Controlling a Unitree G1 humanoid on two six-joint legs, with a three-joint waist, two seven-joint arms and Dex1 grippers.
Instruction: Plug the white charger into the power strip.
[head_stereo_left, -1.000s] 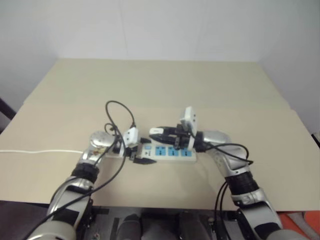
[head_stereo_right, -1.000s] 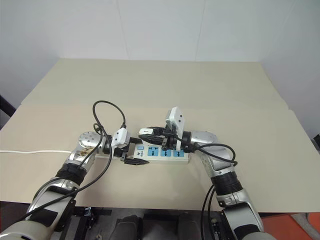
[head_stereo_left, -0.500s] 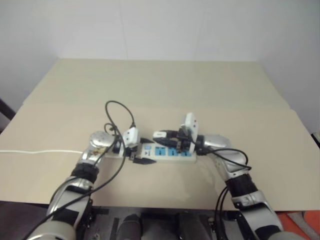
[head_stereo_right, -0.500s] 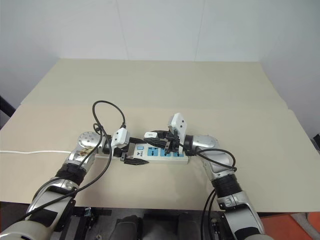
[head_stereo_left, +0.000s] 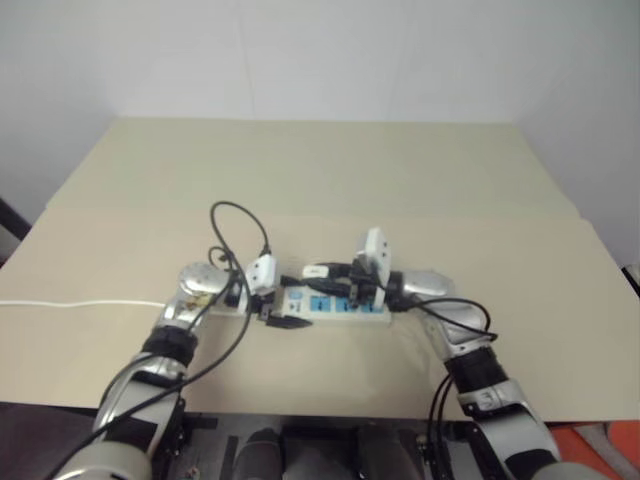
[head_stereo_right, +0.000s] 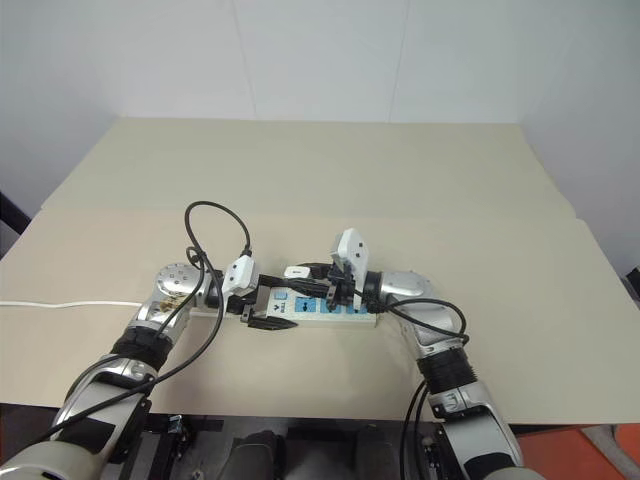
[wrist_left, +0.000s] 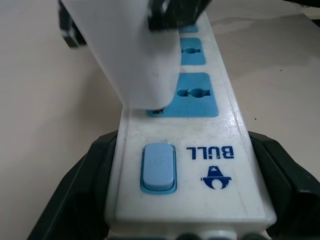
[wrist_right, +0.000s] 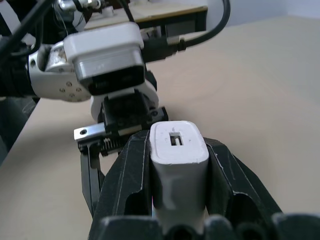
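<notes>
**Charger hovers over the strip's end socket**

Left wrist view puts the long flat white power strip (wrist_left: 200, 165) with its blue sockets squeezed between the black fingers (wrist_left: 82, 197) of the left pincer (head_stereo_left: 268, 305), clamped on the switch end. The small white boxy charger (wrist_right: 177, 165) sits pinched tight in the right pincer (wrist_right: 180, 150), its lower edge above the blue socket nearest the switch. The strip lies on the beige desk (head_stereo_left: 330, 180), arms meeting mid-desk; a thin white cord (head_stereo_left: 80, 302) trails off left.
</notes>
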